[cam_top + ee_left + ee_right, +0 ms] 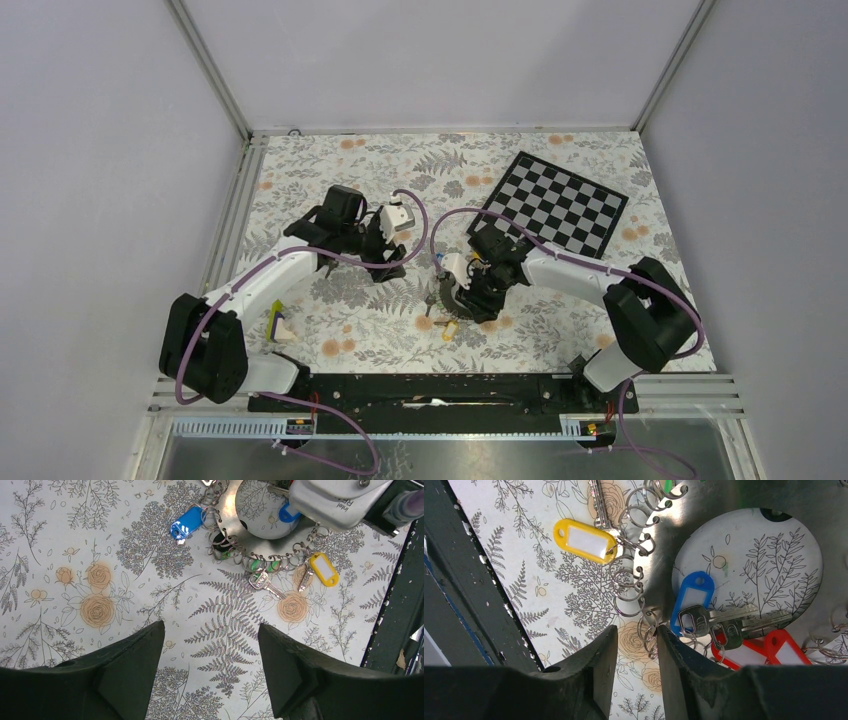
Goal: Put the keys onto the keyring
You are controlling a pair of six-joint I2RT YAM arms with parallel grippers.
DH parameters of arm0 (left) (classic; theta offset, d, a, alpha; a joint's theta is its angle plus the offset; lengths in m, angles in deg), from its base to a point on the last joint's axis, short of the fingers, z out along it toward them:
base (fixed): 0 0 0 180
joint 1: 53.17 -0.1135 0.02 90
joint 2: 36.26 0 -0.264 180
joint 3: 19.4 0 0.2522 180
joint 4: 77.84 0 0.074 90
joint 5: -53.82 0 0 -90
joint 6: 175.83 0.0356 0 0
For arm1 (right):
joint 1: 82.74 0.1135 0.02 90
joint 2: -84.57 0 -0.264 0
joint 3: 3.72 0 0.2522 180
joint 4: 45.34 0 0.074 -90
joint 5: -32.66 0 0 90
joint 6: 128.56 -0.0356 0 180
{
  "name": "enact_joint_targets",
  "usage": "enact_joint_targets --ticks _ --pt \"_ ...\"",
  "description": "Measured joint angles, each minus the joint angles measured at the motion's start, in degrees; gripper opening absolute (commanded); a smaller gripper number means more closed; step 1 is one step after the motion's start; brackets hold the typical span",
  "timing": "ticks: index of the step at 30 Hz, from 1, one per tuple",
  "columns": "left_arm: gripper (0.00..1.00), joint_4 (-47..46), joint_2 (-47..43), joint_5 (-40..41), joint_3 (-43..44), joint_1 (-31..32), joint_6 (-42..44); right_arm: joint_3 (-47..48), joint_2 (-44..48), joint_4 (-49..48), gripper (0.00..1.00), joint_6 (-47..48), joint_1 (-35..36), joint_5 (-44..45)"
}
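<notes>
left gripper (210,626) hovering over the floral cloth (75,555), jaws standing wide apart, holding nothing | right gripper (635,630) hanging at the keyring (734,495) rim, jaws narrowly parted around a small wire loop (647,630), grip cannot be told | keyring lying flat on the cloth between both arms, keys (264,582) lying along its rim and in its centre

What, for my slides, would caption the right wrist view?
Right gripper flanks a split ring at the keyring's edge; blue key and red keys lie inside.
</notes>
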Motion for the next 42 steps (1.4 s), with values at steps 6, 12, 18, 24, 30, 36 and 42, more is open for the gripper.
enact_joint_targets --ticks 6,12,18,24,30,36,42 --pt "0.77 0.00 0.00 -0.02 0.00 0.00 0.02 0.00 -0.70 0.46 0.40 -0.09 0.00 0.04" --pt "0.77 0.00 0.00 -0.02 0.00 0.00 0.02 0.00 -0.85 0.81 0.36 -0.20 0.00 0.04" --pt "0.77 0.00 0.00 -0.02 0.00 0.00 0.02 0.00 -0.90 0.83 0.41 -0.70 0.00 0.76" --pt "0.77 0.00 0.00 -0.02 0.00 0.00 0.02 0.00 -0.90 0.83 0.43 -1.40 0.00 2.58" --pt "0.77 0.00 0.00 -0.02 0.00 0.00 0.00 0.00 -0.96 0.83 0.43 -1.90 0.00 2.99" --pt "0.77 0.00 -0.02 -0.02 0.00 0.00 0.02 0.00 -1.79 0.90 0.36 -2.34 0.00 2.97" --pt "0.78 0.00 -0.02 -0.04 0.00 0.00 0.00 0.00 -2.25 1.33 0.31 -2.69 0.00 2.86"
